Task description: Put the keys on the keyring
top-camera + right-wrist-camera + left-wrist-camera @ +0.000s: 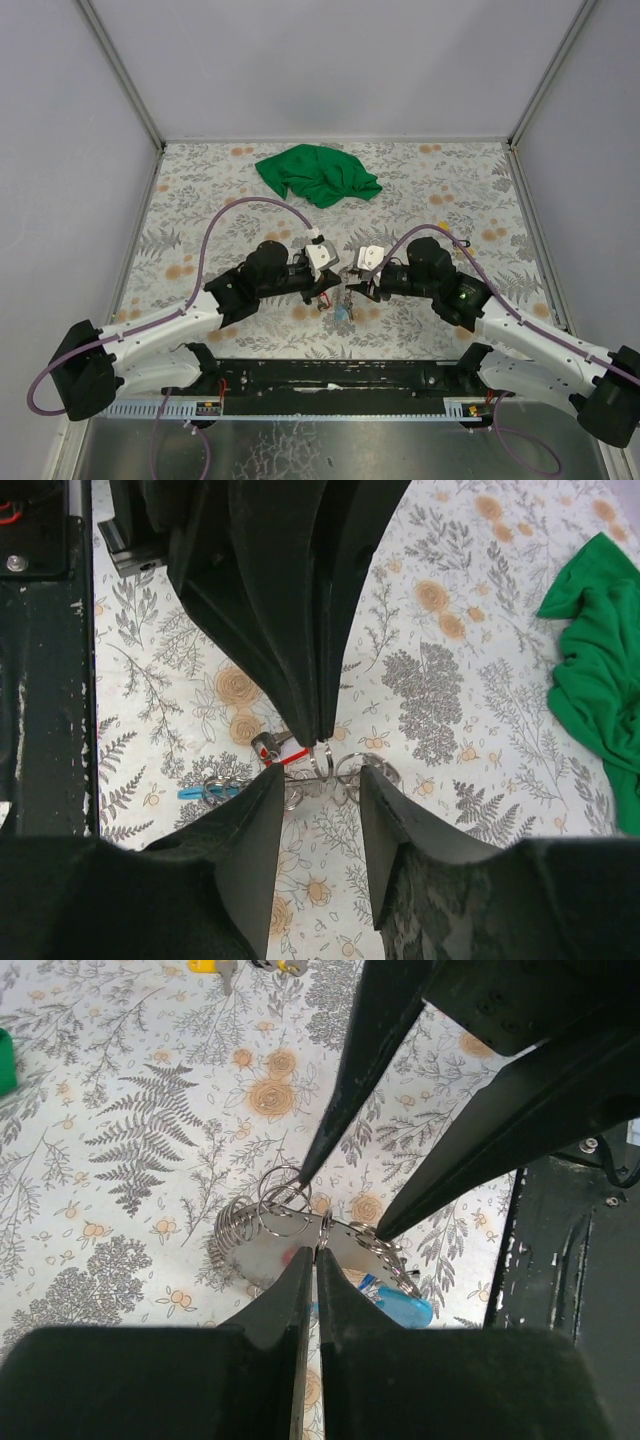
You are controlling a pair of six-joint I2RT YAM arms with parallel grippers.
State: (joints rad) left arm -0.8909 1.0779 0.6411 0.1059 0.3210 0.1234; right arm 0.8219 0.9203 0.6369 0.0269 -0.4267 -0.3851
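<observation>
Grey walls (330,60), floral-print table (450,200), green cloth (318,175), keyring (350,772) nearer front

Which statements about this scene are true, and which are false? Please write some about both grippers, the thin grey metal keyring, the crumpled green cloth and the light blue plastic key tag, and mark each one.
1. The left gripper is shut, pinching the thin grey metal keyring. True.
2. The right gripper is shut too. False: its fingers stand apart, one on each side of the keyring.
3. The crumpled green cloth lies farther up the table, apart from both grippers. True.
4. The light blue plastic key tag lies on the green cloth. False: it lies on the floral table cover, close to the keyring.
</observation>
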